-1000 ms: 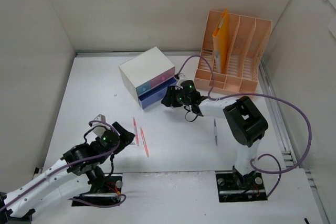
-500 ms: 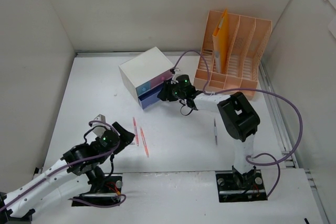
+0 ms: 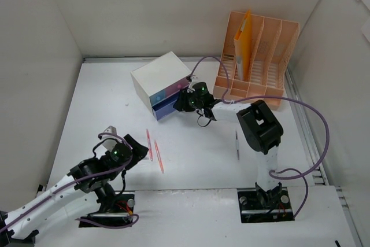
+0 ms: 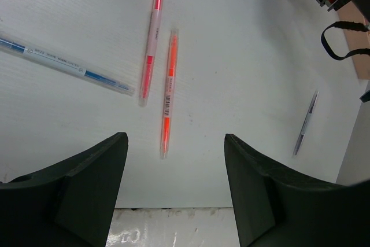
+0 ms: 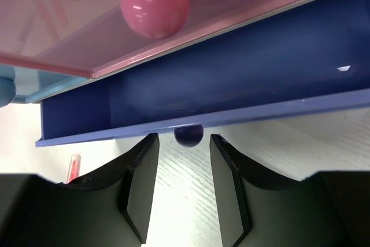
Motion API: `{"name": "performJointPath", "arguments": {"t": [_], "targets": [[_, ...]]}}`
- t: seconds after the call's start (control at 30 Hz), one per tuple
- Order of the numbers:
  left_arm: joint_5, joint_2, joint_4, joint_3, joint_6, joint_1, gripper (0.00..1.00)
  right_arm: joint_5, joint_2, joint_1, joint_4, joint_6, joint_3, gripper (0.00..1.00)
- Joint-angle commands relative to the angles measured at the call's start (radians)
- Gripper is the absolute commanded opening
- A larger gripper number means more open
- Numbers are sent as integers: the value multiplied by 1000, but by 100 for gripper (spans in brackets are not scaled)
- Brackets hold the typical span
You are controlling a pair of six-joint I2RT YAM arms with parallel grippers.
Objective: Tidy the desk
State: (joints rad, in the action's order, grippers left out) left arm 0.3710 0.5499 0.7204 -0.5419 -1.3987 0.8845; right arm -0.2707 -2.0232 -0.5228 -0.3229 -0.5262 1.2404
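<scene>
Bench (image 3: pixel 104 96): spread under both arms, walled by white panels (image 3: pixel 34 56).
Left jaws: released, nothing held; hung over pink pen (image 4: pixel 152 44) and orange pen (image 4: pixel 167 93) near near-left corner.
Right jaws: released, set either side of blue knob (image 5: pixel 188 135), no contact seen.
Drawer box (image 3: pixel 162 82): placed toward far edge; blue drawer (image 5: pixel 202 91) seen part open.
File rack (image 3: pixel 257 56): placed at far-right corner.

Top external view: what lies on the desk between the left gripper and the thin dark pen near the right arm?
A pink pen and an orange pen lie side by side on the desk there; the top external view shows them.
</scene>
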Motion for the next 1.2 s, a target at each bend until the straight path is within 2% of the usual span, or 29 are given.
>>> {"name": "performJointPath", "arguments": {"t": [0.0, 0.23, 0.4, 0.6, 1.1, 1.13, 1.17], "targets": [[36, 7, -4, -18, -33, 4, 63, 27, -5, 1, -74, -3, 56, 37], [39, 10, 4, -21, -33, 4, 63, 30, -14, 3, -77, -1, 56, 30], [37, 10, 5, -26, -31, 4, 63, 33, -16, 3, -96, 9, 56, 18], [37, 7, 10, -27, -33, 4, 63, 37, -6, 1, -102, 28, 45, 10], [32, 10, -27, -12, -23, 4, 63, 42, 133, 7, -94, 72, -130, 10], [32, 10, -29, -12, -22, 4, 63, 41, 135, 10, -90, 75, -134, 15], [32, 10, -29, -12, -22, 4, 63, 31, 135, 15, -90, 80, -136, 26]]}}
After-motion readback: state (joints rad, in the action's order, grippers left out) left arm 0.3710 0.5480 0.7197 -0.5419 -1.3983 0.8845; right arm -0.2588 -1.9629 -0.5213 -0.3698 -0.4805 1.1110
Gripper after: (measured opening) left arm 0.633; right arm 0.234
